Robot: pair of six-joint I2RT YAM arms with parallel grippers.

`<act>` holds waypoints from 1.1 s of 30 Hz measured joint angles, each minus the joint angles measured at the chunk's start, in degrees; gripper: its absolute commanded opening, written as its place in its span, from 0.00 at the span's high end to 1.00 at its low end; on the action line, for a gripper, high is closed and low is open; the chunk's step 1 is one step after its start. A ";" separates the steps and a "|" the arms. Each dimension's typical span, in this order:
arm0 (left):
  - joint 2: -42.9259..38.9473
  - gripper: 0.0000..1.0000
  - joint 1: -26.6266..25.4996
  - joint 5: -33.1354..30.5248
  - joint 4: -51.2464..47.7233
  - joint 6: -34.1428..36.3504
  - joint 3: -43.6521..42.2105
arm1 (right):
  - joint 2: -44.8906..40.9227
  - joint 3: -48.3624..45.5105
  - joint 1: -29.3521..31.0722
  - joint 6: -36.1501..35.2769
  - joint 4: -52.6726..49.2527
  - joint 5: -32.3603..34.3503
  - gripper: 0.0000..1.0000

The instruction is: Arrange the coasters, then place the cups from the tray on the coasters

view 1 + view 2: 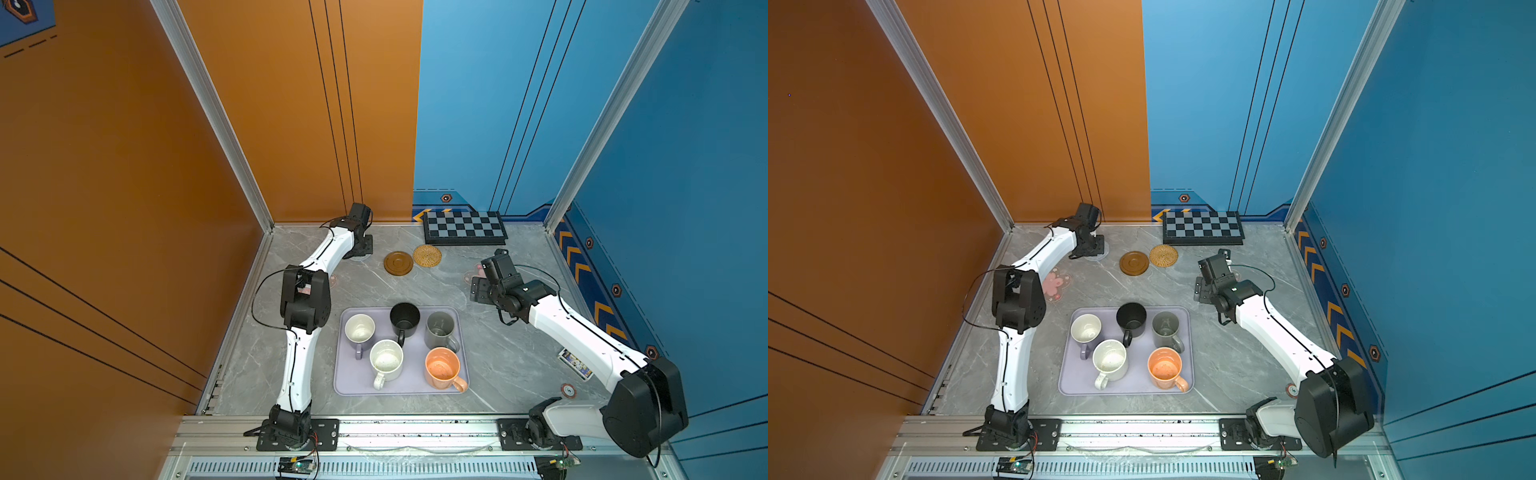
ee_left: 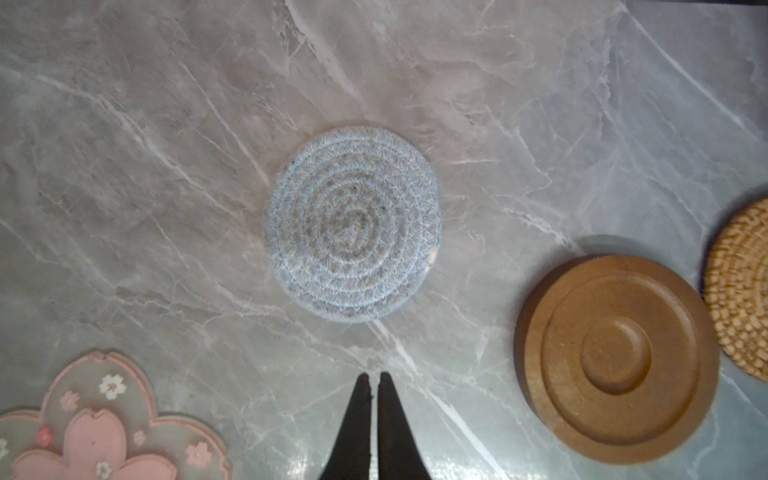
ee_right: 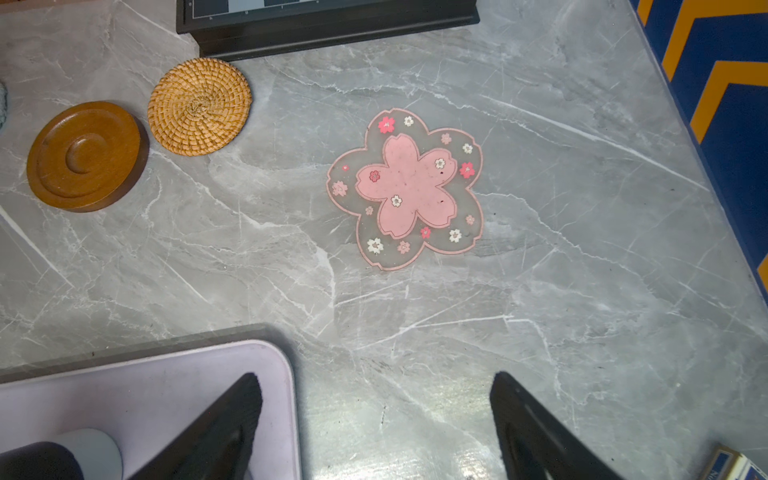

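Observation:
Five cups stand on the lavender tray [image 1: 345, 386]: lavender [image 1: 359, 328], black [image 1: 404, 318], grey [image 1: 440, 330], white speckled [image 1: 386, 359] and orange [image 1: 442, 368]. The wooden disc coaster [image 1: 398, 262] and the rattan coaster [image 1: 427, 254] lie side by side behind the tray. In the left wrist view my left gripper [image 2: 374, 376] is shut on nothing, just short of the grey-white spiral coaster [image 2: 353, 224], with a pink flower coaster [image 2: 104, 432] to one side. My right gripper [image 3: 376, 395] stands open beside the tray's corner [image 3: 274, 361], short of another pink flower coaster [image 3: 409, 187].
A black-and-grey chequered board [image 1: 464, 227] lies against the back wall, close behind the rattan coaster. A small printed card box [image 1: 575, 365] lies on the table near the right wall. Orange and blue walls enclose the marble table on three sides.

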 measured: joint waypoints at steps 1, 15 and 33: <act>1.11 0.90 0.22 0.00 -0.02 -0.15 1.01 | 0.31 0.02 0.24 -0.11 0.37 0.00 0.11; 11.98 0.90 1.42 -0.46 0.52 -3.43 12.63 | 4.33 0.98 2.47 -2.84 5.92 0.00 0.11; 10.49 0.89 1.86 1.14 3.56 -7.74 7.15 | 6.10 3.02 3.98 -4.72 6.25 1.22 0.11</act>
